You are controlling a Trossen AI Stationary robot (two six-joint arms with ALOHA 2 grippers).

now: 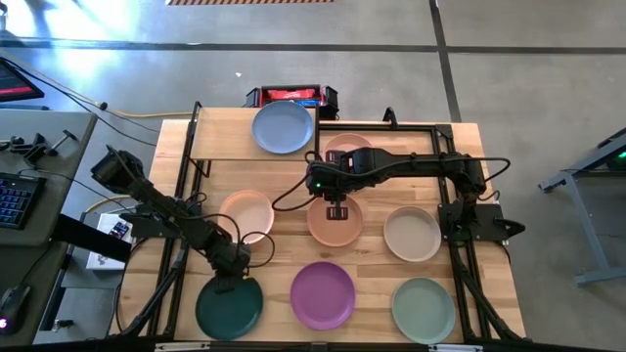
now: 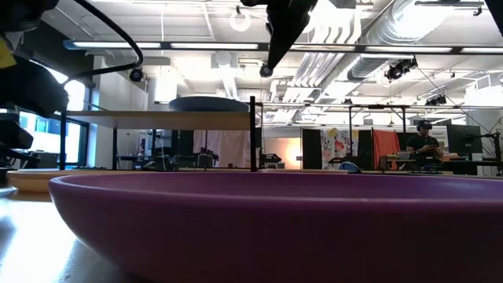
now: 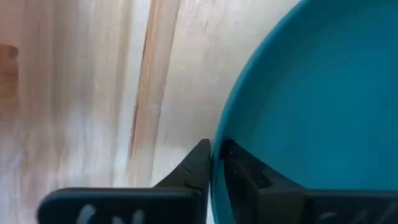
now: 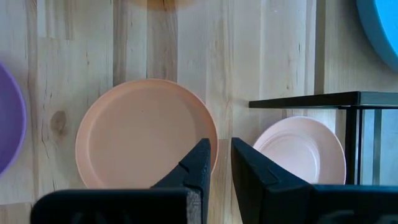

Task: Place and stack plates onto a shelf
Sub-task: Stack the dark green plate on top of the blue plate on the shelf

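Left pincer [image 3: 214, 163] nips my dark green plate's [image 1: 228, 305] rim thinly; lifting could tip it loose onto the counter [image 1: 176, 171].

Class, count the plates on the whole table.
8: blue on the shelf, pink beside it; peach, terracotta, cream across the middle; dark green, purple, sage along the near edge.

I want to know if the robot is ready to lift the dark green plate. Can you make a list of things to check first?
1. Left gripper pinching the dark green plate rim: ok, one finger on each side of the rim.
2. Plate lifted yet: not ok, it lies flat on the table.
3. Room on the shelf: ok, only the blue plate lies there.
4. Right gripper out of the way: ok, it hangs over the terracotta plate, holding nothing.
5. Grip firm enough to carry: cannot tell.
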